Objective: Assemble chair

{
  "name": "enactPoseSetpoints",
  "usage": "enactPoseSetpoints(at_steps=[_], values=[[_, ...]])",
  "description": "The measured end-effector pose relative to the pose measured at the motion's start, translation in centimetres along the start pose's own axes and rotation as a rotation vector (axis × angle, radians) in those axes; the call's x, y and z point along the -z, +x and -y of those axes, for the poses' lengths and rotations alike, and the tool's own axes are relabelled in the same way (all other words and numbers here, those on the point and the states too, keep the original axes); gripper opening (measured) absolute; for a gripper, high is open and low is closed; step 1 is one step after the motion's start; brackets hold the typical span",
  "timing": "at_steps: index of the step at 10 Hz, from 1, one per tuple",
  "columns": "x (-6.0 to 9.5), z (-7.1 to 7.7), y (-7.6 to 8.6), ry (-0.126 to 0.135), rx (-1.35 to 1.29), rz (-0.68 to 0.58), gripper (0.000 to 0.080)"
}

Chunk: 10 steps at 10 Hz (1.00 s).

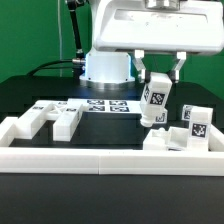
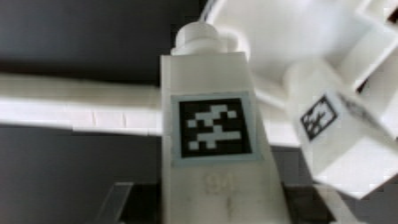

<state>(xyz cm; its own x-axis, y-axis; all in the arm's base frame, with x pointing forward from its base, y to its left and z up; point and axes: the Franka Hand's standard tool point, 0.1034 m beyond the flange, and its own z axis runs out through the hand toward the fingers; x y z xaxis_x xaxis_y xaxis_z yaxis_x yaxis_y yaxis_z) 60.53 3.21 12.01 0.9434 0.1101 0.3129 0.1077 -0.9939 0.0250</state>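
Observation:
My gripper (image 1: 159,77) is shut on a long white chair piece (image 1: 155,101) with a black-and-white tag and holds it upright, slightly tilted, at the exterior view's right. Its lower end hangs in the air, clear of the table. In the wrist view the same piece (image 2: 217,115) fills the middle between my dark fingers (image 2: 143,196), with a round peg at its far end. Another tagged chair part (image 2: 334,125) lies just beside it. More white chair parts lie at the exterior view's left (image 1: 48,120) and right (image 1: 195,124).
A low white border wall (image 1: 100,156) runs along the front and sides. The marker board (image 1: 106,105) lies flat in the middle near the robot base (image 1: 105,66). A small tagged block (image 1: 160,140) sits near the wall under the held piece.

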Motion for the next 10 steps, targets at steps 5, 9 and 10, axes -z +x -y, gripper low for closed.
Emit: enactPoseSetpoints(at_steps=[5, 9, 10], values=[[0.0, 0.7, 0.3, 0.016, -0.047, 0.002, 0.0294], [-0.4, 1.5, 1.9, 0.015, -0.038, -0.052, 0.0294], [-0.4, 1.3, 2.1, 0.009, -0.035, -0.074, 0.0294]])
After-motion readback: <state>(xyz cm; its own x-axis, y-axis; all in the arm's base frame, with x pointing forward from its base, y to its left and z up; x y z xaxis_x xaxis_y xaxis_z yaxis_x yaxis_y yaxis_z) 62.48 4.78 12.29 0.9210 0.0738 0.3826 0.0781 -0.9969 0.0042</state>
